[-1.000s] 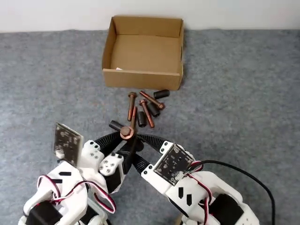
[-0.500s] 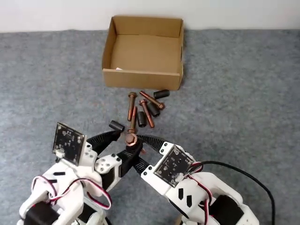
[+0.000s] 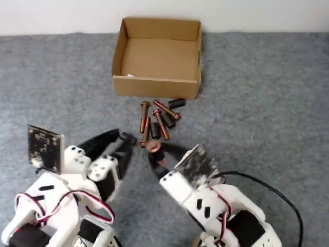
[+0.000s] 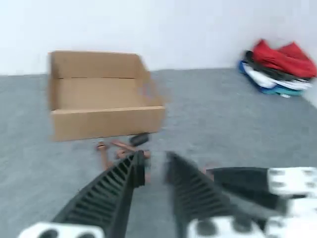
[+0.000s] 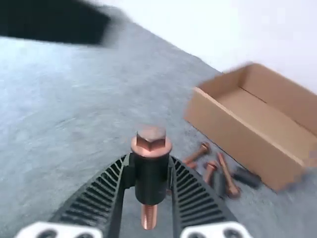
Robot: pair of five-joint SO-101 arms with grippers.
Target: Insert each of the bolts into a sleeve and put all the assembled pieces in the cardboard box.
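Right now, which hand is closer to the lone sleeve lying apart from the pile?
Left. The left hand, open, has the lone sleeve on the table below and ahead of it. The right hand sits farther off, shut on a sleeved bolt.

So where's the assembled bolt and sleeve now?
The assembled piece is clamped in the right pincer, in the high view just short of the loose bolts before the cardboard box.

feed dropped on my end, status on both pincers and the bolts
Right pincer shut on sleeved bolt. Left pincer open, empty. Loose bolts and sleeves lie between it and the cardboard box.
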